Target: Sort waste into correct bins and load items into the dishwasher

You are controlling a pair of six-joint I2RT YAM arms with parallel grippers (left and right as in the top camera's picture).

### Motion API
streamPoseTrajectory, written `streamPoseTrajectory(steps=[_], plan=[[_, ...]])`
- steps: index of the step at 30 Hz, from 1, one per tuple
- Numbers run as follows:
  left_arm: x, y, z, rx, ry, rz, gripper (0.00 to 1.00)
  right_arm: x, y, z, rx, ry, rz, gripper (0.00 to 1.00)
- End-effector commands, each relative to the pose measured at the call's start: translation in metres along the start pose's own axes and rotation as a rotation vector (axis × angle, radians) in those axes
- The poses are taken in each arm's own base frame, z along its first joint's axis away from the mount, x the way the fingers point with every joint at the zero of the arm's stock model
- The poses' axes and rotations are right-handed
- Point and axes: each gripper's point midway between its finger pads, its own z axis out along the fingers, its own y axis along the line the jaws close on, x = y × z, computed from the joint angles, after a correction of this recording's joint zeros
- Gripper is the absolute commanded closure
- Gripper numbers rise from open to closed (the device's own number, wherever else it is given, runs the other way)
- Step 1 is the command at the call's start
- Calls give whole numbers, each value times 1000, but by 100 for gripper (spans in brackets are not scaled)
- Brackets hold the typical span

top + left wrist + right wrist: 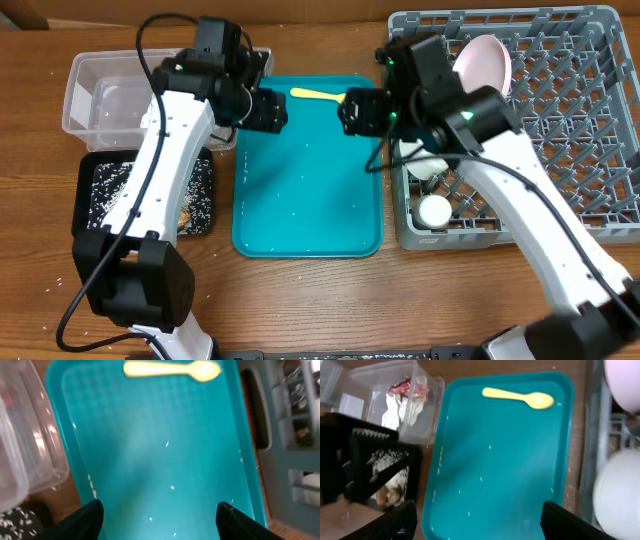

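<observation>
The pale yellow spoon (318,95) lies alone at the far end of the teal tray (308,200); it also shows in the left wrist view (172,370) and the right wrist view (519,397). My left gripper (281,112) (160,515) is open and empty over the tray's left side. My right gripper (347,112) (477,517) is open and empty over its right side, just short of the spoon. The clear tub (100,95) holds the napkin (395,410) and the red wrapper (407,387). The black tray (95,195) holds rice and brown scraps.
A few rice grains (172,488) dot the teal tray. The grey dish rack (570,130) on the right holds the plate (485,60), a bowl (425,165) and the cup (435,210). My two arms face each other over the tray's far half.
</observation>
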Motion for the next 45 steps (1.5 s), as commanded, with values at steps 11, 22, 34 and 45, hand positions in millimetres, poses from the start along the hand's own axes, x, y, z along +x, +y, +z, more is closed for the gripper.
streamPoseTrajectory(steps=[11,22,34,45], plan=[[-41,-15,44,-18,-103,209,29,-33,-2,-22,41,-97,23,18],[-66,-25,160,-36,-186,145,28,-18,-11,-91,95,-122,28,14],[-74,-29,210,-165,-264,188,25,1,-21,-90,137,-45,36,14],[-85,-29,220,-149,-326,147,24,3,-22,-90,141,-38,37,14]])
